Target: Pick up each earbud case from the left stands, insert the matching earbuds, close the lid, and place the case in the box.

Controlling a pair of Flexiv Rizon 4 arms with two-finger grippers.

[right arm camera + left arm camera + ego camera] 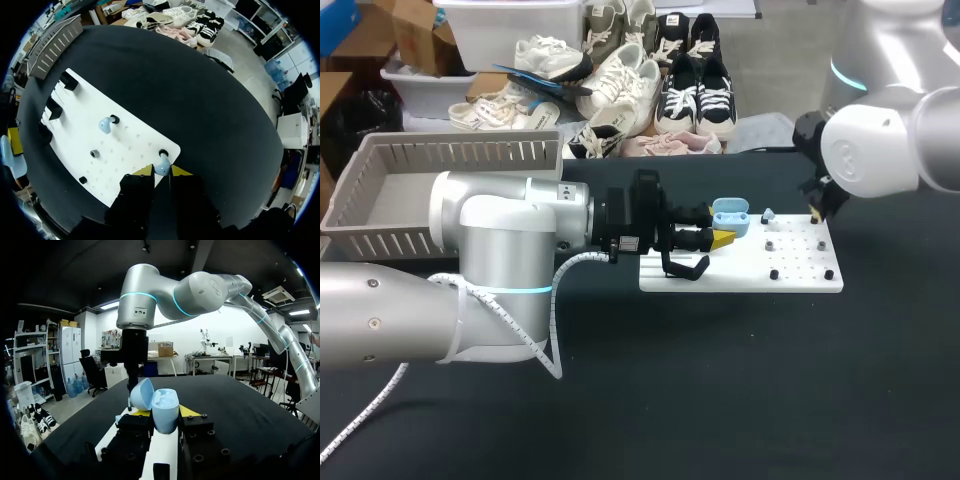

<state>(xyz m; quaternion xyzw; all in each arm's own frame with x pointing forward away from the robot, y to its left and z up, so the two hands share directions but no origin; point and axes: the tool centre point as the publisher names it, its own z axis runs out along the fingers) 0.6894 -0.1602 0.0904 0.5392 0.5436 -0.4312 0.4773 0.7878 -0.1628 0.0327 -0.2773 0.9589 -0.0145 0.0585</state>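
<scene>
Blue earbud (pixel 161 165) in right gripper (pixel 162 171); wrist view only

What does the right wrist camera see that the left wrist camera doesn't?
Only the right wrist view shows the right gripper with its jaws closed on a blue earbud, and the grey box. Only the left wrist view shows the hollows inside the open earbud case, held by the left gripper. Both show the white board and that case.
</scene>
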